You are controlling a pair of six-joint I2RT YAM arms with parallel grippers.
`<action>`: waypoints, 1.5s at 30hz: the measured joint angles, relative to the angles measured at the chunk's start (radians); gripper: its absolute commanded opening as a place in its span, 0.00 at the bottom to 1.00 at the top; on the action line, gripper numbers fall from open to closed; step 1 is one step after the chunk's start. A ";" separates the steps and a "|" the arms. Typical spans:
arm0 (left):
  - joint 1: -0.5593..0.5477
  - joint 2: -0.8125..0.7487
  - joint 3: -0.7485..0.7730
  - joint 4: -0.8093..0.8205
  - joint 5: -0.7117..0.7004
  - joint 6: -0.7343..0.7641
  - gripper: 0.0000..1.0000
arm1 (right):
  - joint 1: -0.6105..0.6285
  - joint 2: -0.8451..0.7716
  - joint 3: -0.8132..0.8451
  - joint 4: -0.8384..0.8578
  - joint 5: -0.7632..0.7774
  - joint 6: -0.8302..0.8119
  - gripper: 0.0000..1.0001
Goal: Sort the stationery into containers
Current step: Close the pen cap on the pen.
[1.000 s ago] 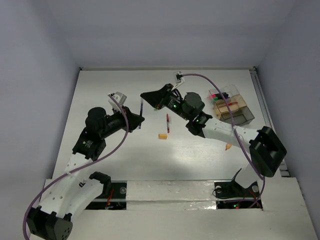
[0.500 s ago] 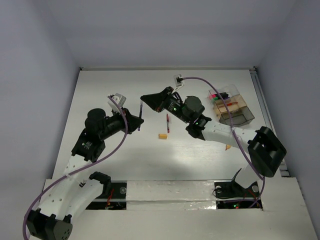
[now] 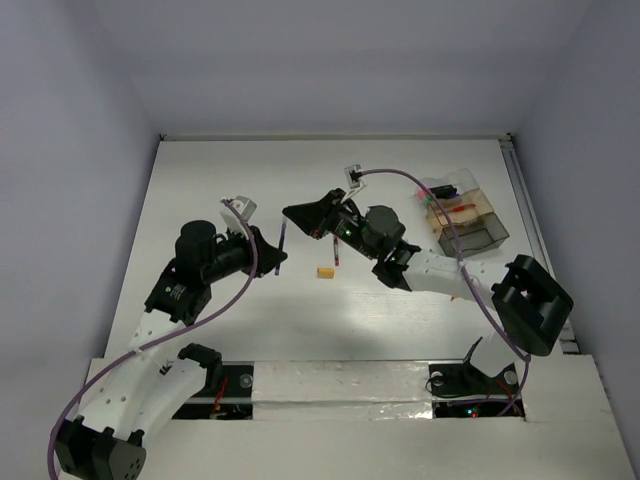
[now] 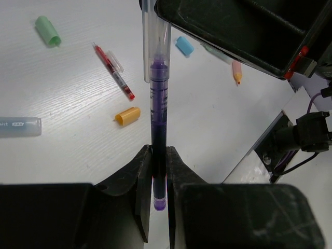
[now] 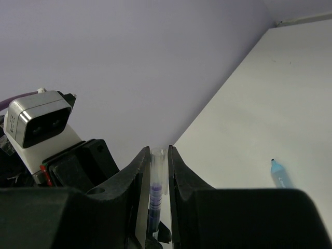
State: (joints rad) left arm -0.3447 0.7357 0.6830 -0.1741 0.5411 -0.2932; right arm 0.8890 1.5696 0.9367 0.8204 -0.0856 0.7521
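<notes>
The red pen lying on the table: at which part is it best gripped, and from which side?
Grip the red pen at mid-barrel, coming down from above and closing across its width. It lies flat on the table with a clear cap close along one side; the orange piece sits apart near one end.

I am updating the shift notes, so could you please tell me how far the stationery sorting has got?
Done: a few pink, green and red items lie in the container. In hand: the left pincer and right pincer both grip one purple pen. To do: a red pen, an orange piece, a green piece and a blue piece lie loose on the table.
</notes>
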 measured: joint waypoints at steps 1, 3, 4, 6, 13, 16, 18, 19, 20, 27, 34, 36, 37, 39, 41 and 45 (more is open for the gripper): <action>0.000 0.000 0.000 -0.005 0.002 0.000 0.00 | 0.000 -0.003 -0.004 -0.001 -0.001 0.000 0.00; 0.000 0.000 0.000 -0.011 0.007 0.000 0.00 | 0.000 -0.005 -0.007 -0.005 -0.008 0.001 0.00; 0.000 0.000 0.000 -0.013 0.009 0.000 0.00 | 0.001 -0.005 -0.008 -0.005 -0.013 0.001 0.00; 0.000 0.000 0.000 -0.019 0.013 0.000 0.00 | 0.001 -0.006 -0.011 -0.005 -0.019 0.003 0.00; 0.000 0.000 0.000 -0.065 0.025 -0.005 0.00 | 0.016 -0.006 -0.050 0.018 -0.014 0.016 0.00; -0.002 0.001 0.000 -0.096 0.032 -0.005 0.00 | 0.026 -0.006 -0.089 0.050 0.003 0.033 0.00; -0.002 0.003 0.000 -0.116 0.035 -0.005 0.00 | 0.035 -0.006 -0.107 0.064 0.021 0.043 0.00; -0.002 0.005 0.000 -0.126 0.037 -0.005 0.00 | 0.040 -0.006 -0.114 0.069 0.029 0.047 0.00; -0.002 0.007 0.000 -0.134 0.039 -0.005 0.00 | 0.046 -0.005 -0.119 0.072 0.037 0.049 0.00; -0.008 0.012 0.000 -0.170 0.044 -0.005 0.00 | 0.072 -0.002 -0.159 0.118 0.077 0.076 0.00; -0.008 0.030 0.000 -0.167 0.074 -0.011 0.00 | 0.074 0.008 -0.171 0.154 0.084 0.116 0.00; -0.008 0.033 0.000 -0.158 0.085 -0.013 0.00 | 0.070 0.003 -0.169 0.151 0.083 0.127 0.00; -0.008 0.037 0.000 -0.147 0.090 -0.013 0.00 | 0.065 0.000 -0.167 0.145 0.082 0.132 0.00; -0.007 0.051 0.000 -0.116 0.099 -0.015 0.00 | 0.050 -0.008 -0.156 0.125 0.075 0.138 0.00; -0.008 0.069 0.000 -0.077 0.101 -0.016 0.01 | 0.027 -0.014 -0.142 0.100 0.060 0.143 0.00; -0.023 0.083 0.000 -0.011 0.085 -0.014 0.17 | -0.018 -0.036 -0.126 0.058 0.023 0.154 0.00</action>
State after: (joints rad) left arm -0.3672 0.8185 0.6827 -0.1848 0.6262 -0.3073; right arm 0.8715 1.5333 0.8112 0.8780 -0.0628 0.9058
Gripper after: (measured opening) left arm 0.104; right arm 0.219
